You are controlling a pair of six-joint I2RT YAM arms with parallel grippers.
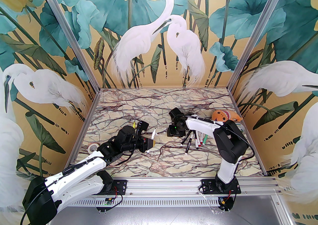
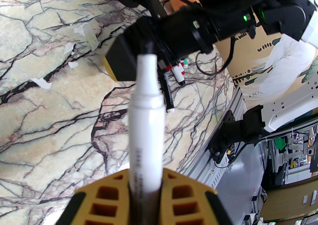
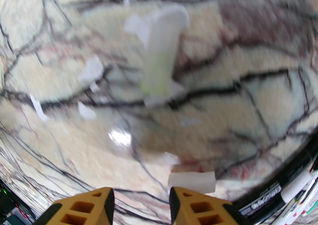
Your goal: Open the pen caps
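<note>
My left gripper (image 1: 150, 144) (image 2: 145, 176) is shut on a white pen barrel (image 2: 147, 110) (image 1: 154, 134). The pen points up and away, and its black nib (image 2: 149, 46) is bare. My right gripper (image 1: 172, 132) (image 3: 141, 190) hovers low over the marble just past that nib. It is open, with nothing between its yellow fingers (image 3: 185, 203). A stubby white cylinder (image 3: 191, 181) that looks like a pen cap lies on the table by the right finger. Several capped pens (image 1: 196, 142) (image 2: 177, 71) (image 3: 285, 194) lie in a pile under the right arm.
A tape roll (image 1: 93, 147) lies by the left arm. An orange plush toy (image 1: 223, 116) sits at the back right. Scraps of clear tape (image 3: 161, 57) (image 2: 89, 36) stick to the marble table (image 1: 159, 164). Patterned walls close in three sides.
</note>
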